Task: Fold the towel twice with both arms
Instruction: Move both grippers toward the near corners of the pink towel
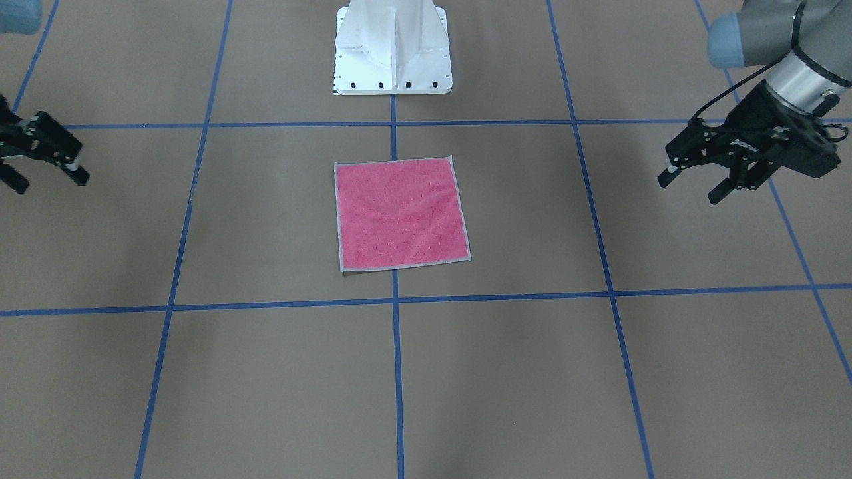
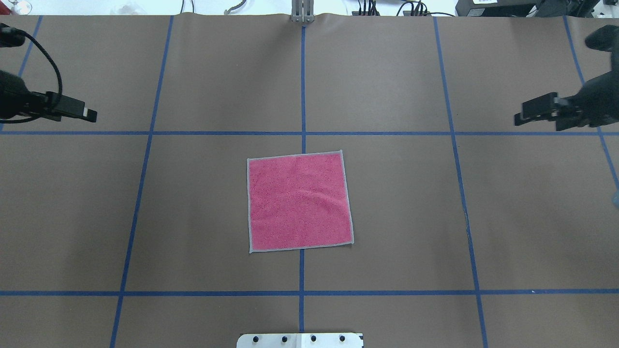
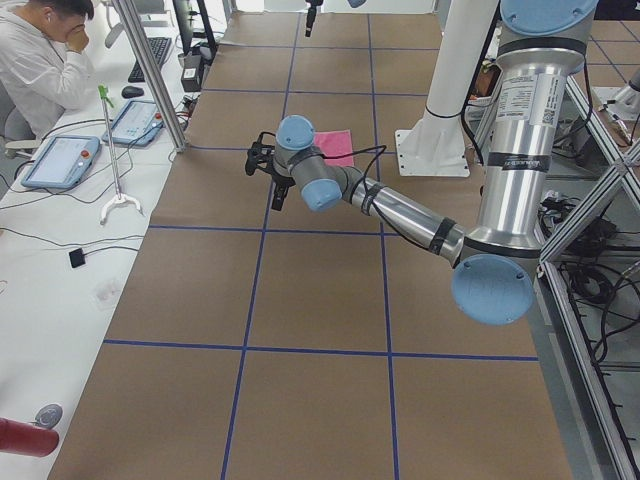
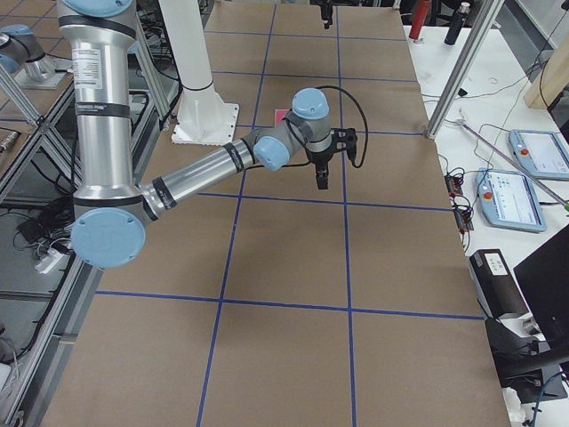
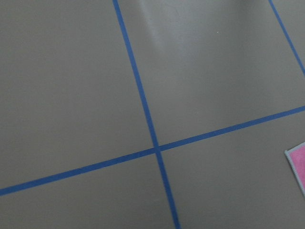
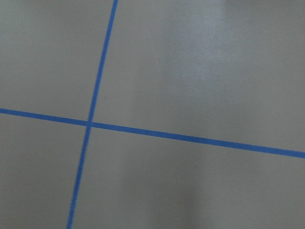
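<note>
Your worktop [image 2: 217, 72] wore a brown cover, ruled into large squares by blue tape lines [image 2: 303, 96], and the white pedestal base [image 1: 393, 50] stood at its middle edge. Beside one end ran a white side bench [image 3: 60, 260], where a person [image 3: 35, 65] in a pale top sat near a keyboard [image 3: 150, 58], a mouse [image 3: 132, 92] and a teach pendant [image 3: 62, 160]. A red cylinder [image 3: 25, 438] lay at that bench's near corner. On that same bench you had a black box [image 4: 496, 283].

Even, diffuse overhead light, moderately bright. Broad, soft-edged shadows band the desk [image 1: 266, 372]. Both wrist views are slightly soft, each showing a pale sheen across the surface.
</note>
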Controlling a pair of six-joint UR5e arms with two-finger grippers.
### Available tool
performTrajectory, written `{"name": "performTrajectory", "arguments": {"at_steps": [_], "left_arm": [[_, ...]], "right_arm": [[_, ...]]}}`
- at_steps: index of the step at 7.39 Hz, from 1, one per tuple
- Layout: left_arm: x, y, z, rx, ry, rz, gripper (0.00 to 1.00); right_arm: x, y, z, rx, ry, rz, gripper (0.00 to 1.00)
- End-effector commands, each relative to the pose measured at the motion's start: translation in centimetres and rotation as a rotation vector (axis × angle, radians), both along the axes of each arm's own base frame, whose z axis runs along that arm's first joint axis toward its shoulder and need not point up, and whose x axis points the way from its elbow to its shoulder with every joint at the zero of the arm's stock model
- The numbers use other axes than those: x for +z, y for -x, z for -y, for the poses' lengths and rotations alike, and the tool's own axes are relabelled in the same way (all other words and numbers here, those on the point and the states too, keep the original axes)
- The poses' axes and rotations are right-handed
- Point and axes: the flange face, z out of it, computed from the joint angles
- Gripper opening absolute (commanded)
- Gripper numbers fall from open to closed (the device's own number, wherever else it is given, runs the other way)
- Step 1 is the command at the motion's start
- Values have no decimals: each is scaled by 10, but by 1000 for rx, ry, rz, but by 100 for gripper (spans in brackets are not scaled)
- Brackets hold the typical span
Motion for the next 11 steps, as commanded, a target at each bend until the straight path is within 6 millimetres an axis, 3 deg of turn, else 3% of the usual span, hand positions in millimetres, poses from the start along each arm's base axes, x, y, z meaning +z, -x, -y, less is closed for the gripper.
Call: {"name": "performTrajectory", "arguments": {"at_steps": [1,3,4,5,7,8,9,11], "left_arm": [[-25,-60,-15,-66,114,-40,100],[-46,-106,-29,-81,169,-74,100],[-50,-133,-41,-123,192,-74,100],[-56,-156,-52,-130,204,-80,100],[-75,-183,-67,-133,248,-118,100],[-79,-204,-80,-154,269,-125,100],[-84,-211,-81,-219,339,-157,99],[-85,-218,-87,-222,354,-161,99]], "right_arm": [[-44,99,-34,130,113,50,98],[-74,172,-70,261,210,117,98],[-84,211,-95,318,232,142,96],[-84,234,-112,382,314,172,96],[-105,296,-129,489,424,246,96],[-111,311,-136,508,448,262,96],[-107,322,-144,545,503,275,95],[-103,345,-152,566,547,270,80]]}}
